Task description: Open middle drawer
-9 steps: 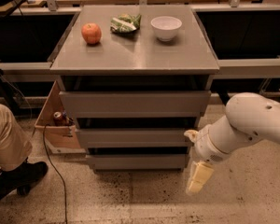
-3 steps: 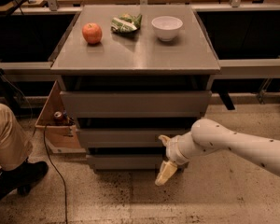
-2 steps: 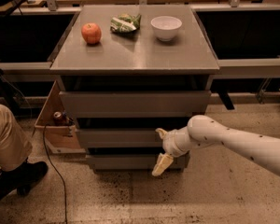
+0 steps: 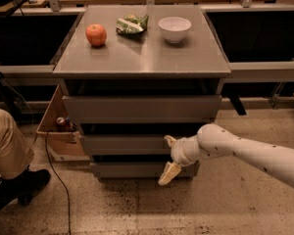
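Note:
The grey cabinet has three flat handleless drawer fronts. The middle drawer (image 4: pixel 122 144) lies between the tall top front (image 4: pixel 142 109) and the short bottom front (image 4: pixel 132 169), and all three look shut. My gripper (image 4: pixel 169 156) reaches in from the right on a white arm, at the right part of the middle drawer's front. It is open: one finger (image 4: pixel 170 140) is at that front's upper edge, and the other finger (image 4: pixel 169 173) hangs lower, over the bottom front. It holds nothing.
On the cabinet top (image 4: pixel 142 58) are a red apple (image 4: pixel 96 34), a green chip bag (image 4: pixel 131 24) and a white bowl (image 4: pixel 175 29). A person's leg and shoe (image 4: pixel 12 173) are at the left, with a cardboard box (image 4: pixel 59 131) and a cable on the floor.
My arm has swung left from over the floor at the right to the cabinet front. The gripper has come down to the middle drawer's height. The drawers have not moved.

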`<act>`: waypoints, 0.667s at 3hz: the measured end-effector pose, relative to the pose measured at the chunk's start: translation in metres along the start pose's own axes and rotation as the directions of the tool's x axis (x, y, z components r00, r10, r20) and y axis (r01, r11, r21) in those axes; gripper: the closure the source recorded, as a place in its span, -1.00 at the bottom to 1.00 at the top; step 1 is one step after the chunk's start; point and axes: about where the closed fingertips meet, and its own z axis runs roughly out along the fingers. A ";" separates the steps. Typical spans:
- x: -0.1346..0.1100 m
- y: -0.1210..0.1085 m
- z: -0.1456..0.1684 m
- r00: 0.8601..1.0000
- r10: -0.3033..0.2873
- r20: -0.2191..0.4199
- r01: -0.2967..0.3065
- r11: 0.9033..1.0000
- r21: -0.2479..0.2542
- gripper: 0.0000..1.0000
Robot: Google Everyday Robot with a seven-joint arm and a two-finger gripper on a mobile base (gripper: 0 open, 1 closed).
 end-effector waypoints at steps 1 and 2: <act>0.011 -0.007 0.013 0.999 0.042 0.026 -0.043 0.998 0.043 -1.00; 0.024 -0.023 0.030 0.997 0.067 0.046 -0.071 0.993 0.093 -1.00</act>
